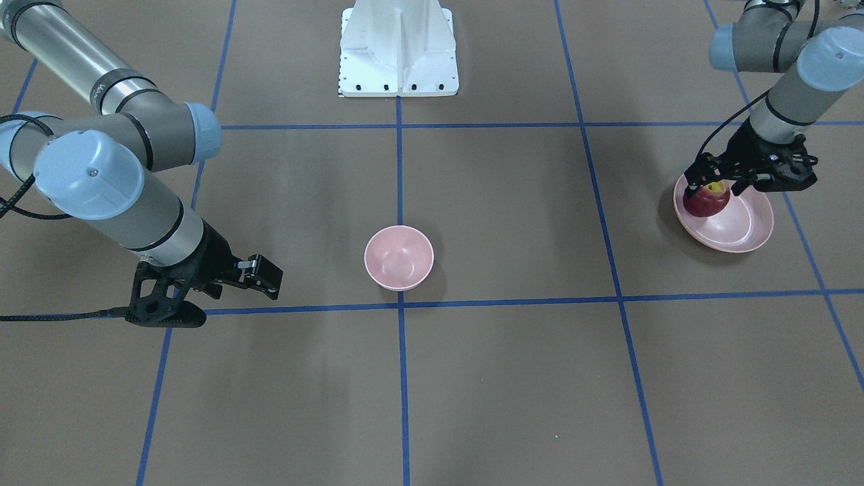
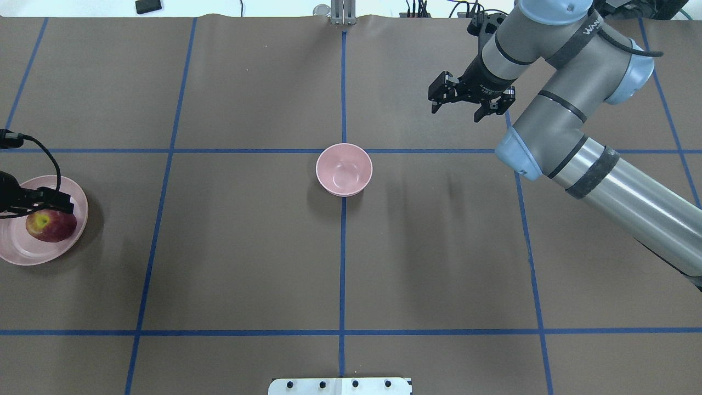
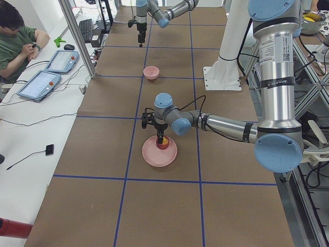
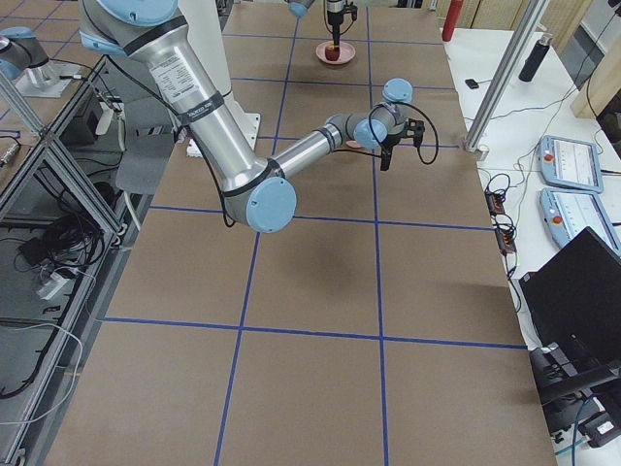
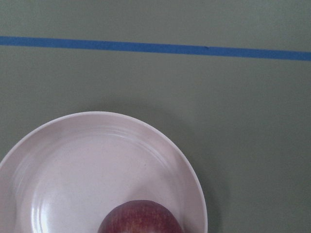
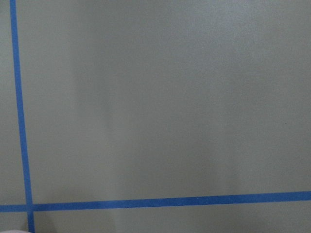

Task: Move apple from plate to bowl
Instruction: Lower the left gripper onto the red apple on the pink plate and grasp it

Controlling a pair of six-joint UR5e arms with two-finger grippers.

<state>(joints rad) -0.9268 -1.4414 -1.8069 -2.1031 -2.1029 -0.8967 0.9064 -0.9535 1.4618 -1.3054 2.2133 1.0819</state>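
Note:
The dark red apple is over the near-robot-centre side of the wide pink plate, at the table's far left end. My left gripper stands straight over it, with its fingers wide open. I cannot tell whether the apple rests on the plate or is just off it. The left wrist view shows the apple's top and the plate. The small deep pink bowl stands empty at the table's centre. My right gripper is open and empty, beyond the bowl on the right.
The white robot base stands at the robot's edge of the table. Blue tape lines cross the brown table. An operator sits at a side bench with tablets. The right wrist view shows only bare table and tape.

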